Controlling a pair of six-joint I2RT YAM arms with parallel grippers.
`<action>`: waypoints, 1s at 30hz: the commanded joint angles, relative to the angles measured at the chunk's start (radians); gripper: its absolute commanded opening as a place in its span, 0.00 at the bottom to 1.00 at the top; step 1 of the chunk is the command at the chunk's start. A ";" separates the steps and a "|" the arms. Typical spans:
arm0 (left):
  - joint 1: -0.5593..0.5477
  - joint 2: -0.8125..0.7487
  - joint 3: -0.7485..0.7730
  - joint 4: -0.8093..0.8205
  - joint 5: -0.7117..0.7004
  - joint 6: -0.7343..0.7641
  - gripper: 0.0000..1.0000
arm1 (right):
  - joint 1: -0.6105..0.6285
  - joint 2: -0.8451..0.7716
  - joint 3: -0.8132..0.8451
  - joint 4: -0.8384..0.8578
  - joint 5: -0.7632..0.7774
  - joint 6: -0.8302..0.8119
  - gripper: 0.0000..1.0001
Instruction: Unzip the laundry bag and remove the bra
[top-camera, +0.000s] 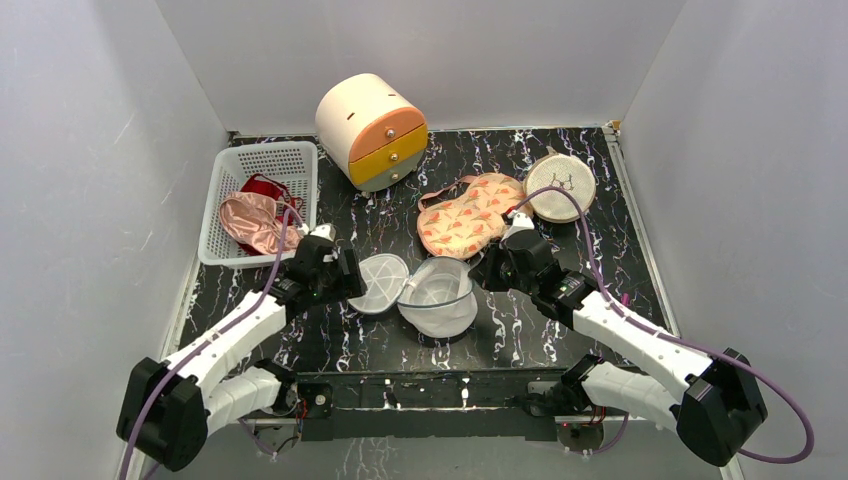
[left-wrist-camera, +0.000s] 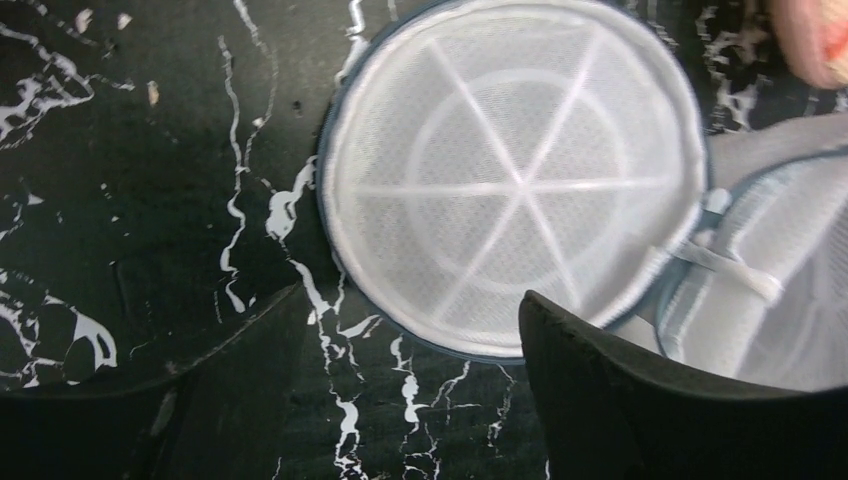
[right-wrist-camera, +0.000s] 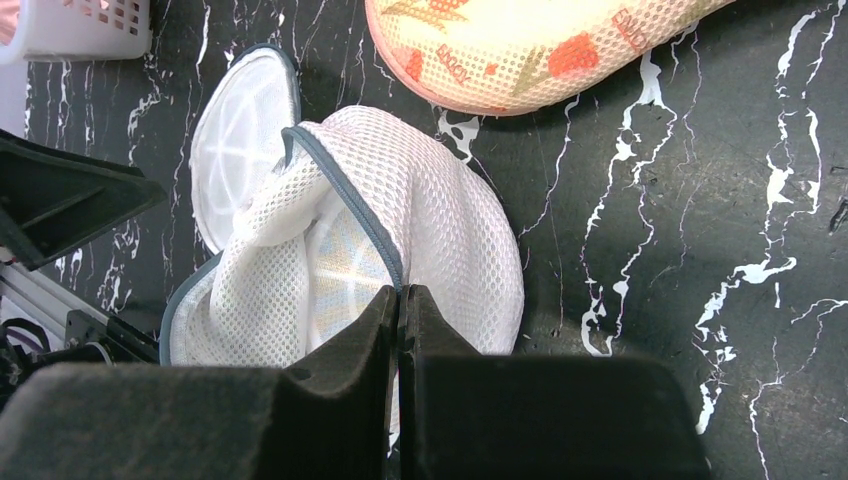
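Note:
The laundry bag (top-camera: 437, 295) stands upright at mid-table, white mesh with a blue-grey rim. Its round lid (top-camera: 383, 283) is flipped open to the left and fills the left wrist view (left-wrist-camera: 515, 180). My right gripper (right-wrist-camera: 400, 290) is shut on the bag's blue-grey rim (right-wrist-camera: 350, 205); from above it sits at the bag's right side (top-camera: 487, 268). My left gripper (left-wrist-camera: 412, 300) hangs open over the lid's near edge with nothing between its fingers, left of the lid from above (top-camera: 352, 275). A peach cloth item with orange print lies on the table just beyond the bag (right-wrist-camera: 530, 45).
A white perforated basket (top-camera: 262, 200) at back left holds pink and red garments. A cream drawer unit (top-camera: 372, 130) with orange and yellow drawers stands at the back. A beige round embroidery hoop (top-camera: 560, 186) lies at back right. Grey walls close in three sides.

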 joint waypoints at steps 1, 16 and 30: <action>-0.030 0.045 -0.013 -0.028 -0.137 -0.062 0.71 | -0.003 -0.024 0.005 0.059 0.007 0.010 0.00; -0.034 0.176 0.007 0.065 -0.169 -0.081 0.35 | -0.003 -0.048 0.001 0.051 0.005 0.006 0.00; -0.034 0.263 -0.043 0.119 -0.150 -0.110 0.38 | -0.004 -0.030 -0.018 0.073 -0.001 0.012 0.00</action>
